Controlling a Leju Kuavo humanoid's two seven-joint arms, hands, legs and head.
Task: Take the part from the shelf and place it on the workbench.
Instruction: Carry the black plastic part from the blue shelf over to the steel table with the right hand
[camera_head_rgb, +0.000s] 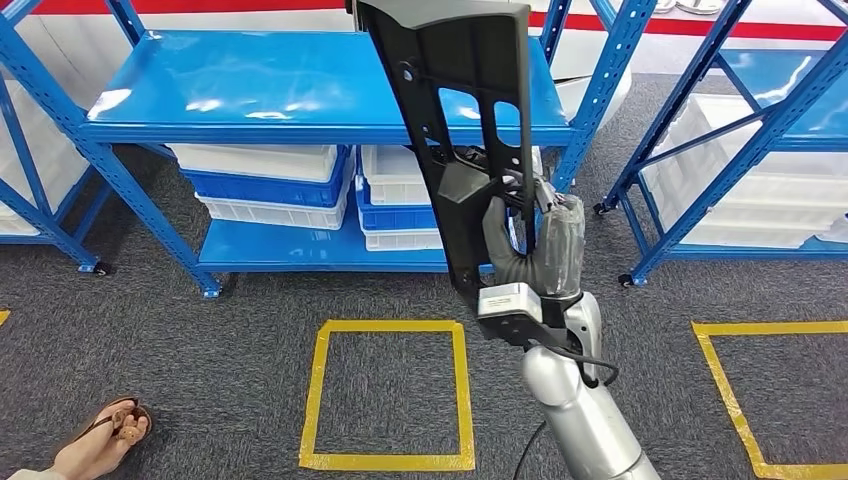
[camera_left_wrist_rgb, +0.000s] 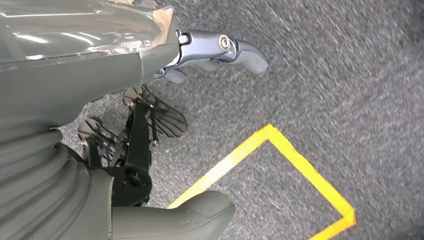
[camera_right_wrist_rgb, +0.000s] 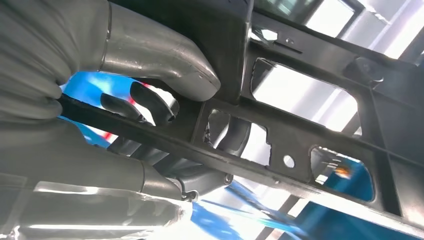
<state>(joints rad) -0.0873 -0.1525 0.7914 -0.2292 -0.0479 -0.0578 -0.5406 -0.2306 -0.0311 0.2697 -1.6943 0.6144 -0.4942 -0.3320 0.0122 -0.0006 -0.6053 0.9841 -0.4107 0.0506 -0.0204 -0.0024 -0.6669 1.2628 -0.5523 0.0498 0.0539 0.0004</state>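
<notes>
The right hand (camera_head_rgb: 533, 245) grips the long black plastic part (camera_head_rgb: 465, 120) upright before the blue shelf (camera_head_rgb: 300, 90); the left hand (camera_left_wrist_rgb: 125, 75) hangs open above grey carpet (camera_left_wrist_rgb: 325, 75)

Head view is looking down from high behind the right hand (camera_head_rgb: 535, 250); right wrist view is sitting close against it, sharing the part (camera_right_wrist_rgb: 300, 135); left wrist view is facing the floor beyond the left hand (camera_left_wrist_rgb: 100, 165).

I see my right arm (camera_head_rgb: 580, 410) reaching up and forward, its hand (camera_head_rgb: 535, 250) wrapped around the part (camera_head_rgb: 460, 130), thumb over one edge. My left hand (camera_left_wrist_rgb: 165, 125) hangs low over the floor, fingers apart, holding nothing.
</notes>
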